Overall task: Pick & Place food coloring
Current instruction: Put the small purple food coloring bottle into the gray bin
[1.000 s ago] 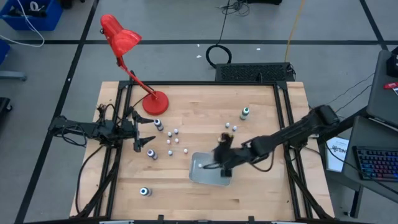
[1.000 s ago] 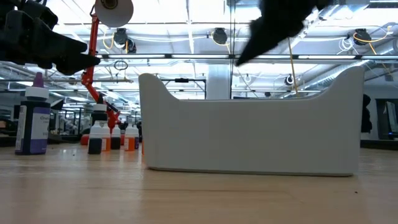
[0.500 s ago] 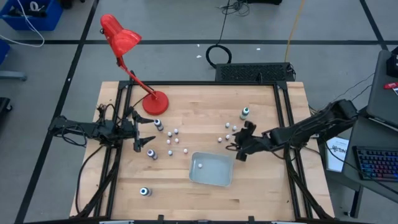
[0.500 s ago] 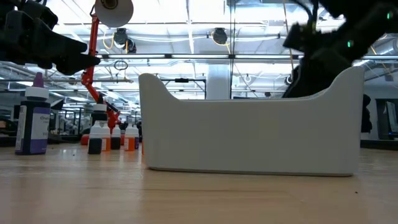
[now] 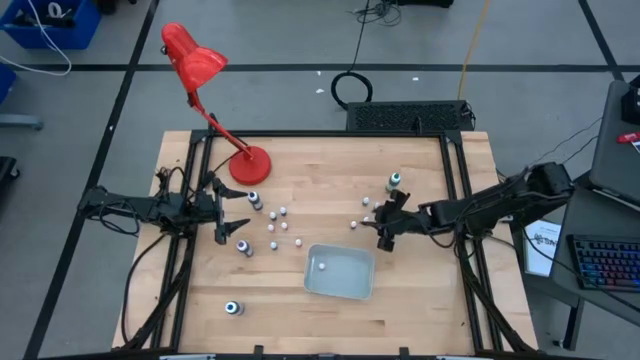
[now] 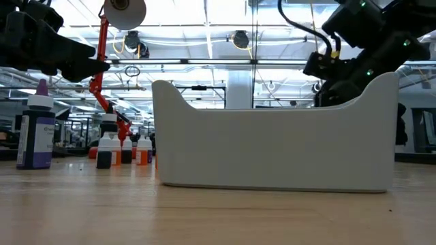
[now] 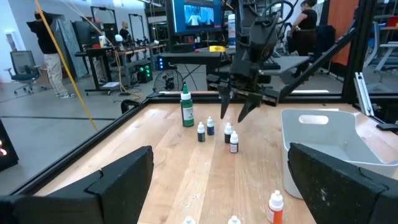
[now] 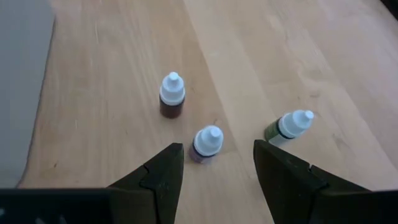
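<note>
Small white-topped food coloring vials stand upright on the wooden table. A cluster of them stands just beyond my right gripper, which is open and slants down over them. In the right wrist view, one vial stands ahead of the gap between the fingers, with others on either side. None of them is touched. A larger green bottle stands farther back. One vial lies in the pale tray. My left gripper waits open at the table's left.
More vials and larger bottles stand near the left gripper. A red desk lamp stands at the far left. The tray's tall wall fills the low view. Black frame rails edge the table.
My right gripper has left its place over the tray. It has gone toward the table's far right, sinking, and now hangs over the vial cluster with its fingers still apart. Where it stood, a vial shows lying in the tray.
</note>
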Available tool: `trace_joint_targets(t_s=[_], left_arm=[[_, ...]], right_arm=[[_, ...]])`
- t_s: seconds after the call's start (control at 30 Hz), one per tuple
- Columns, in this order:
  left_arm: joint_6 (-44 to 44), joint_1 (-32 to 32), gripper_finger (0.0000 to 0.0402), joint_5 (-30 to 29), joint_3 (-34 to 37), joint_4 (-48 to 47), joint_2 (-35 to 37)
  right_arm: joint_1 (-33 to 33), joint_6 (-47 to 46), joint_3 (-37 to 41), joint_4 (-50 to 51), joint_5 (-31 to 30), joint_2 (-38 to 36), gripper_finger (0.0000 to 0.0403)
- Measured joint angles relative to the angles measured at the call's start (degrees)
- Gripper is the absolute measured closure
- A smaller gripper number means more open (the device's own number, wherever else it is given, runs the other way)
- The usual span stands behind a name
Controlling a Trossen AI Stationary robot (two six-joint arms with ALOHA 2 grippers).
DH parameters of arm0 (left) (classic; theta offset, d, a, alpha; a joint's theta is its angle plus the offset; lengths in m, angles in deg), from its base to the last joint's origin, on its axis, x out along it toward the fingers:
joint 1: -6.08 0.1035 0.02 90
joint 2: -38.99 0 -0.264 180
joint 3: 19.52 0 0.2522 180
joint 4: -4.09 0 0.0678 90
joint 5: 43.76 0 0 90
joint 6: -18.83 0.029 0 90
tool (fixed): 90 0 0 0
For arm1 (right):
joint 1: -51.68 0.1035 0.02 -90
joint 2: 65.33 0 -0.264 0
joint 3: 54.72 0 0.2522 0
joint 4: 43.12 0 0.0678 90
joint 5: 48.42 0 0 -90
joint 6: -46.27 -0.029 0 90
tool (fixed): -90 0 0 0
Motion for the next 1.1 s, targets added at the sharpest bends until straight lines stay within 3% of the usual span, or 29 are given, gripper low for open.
trace_joint_targets(t_s=[0.3, 0.8, 1.1], left_arm=[[0.0, 0.0, 0.0036, 0.0, 0.0, 0.0, 0.0], [0.0, 0.0, 0.0036, 0.0, 0.0, 0.0, 0.0], [0.0, 0.0, 0.0036, 0.0, 0.0, 0.0, 0.0]], right_arm=[[-1.7, 1.8, 0.0, -5.3, 0.0, 6.2, 0.0220], [-3.3, 2.4, 0.0, -6.9, 2.8, 7.1, 0.0221], [-3.3, 2.6, 0.0, -6.9, 2.8, 7.0, 0.0258]])
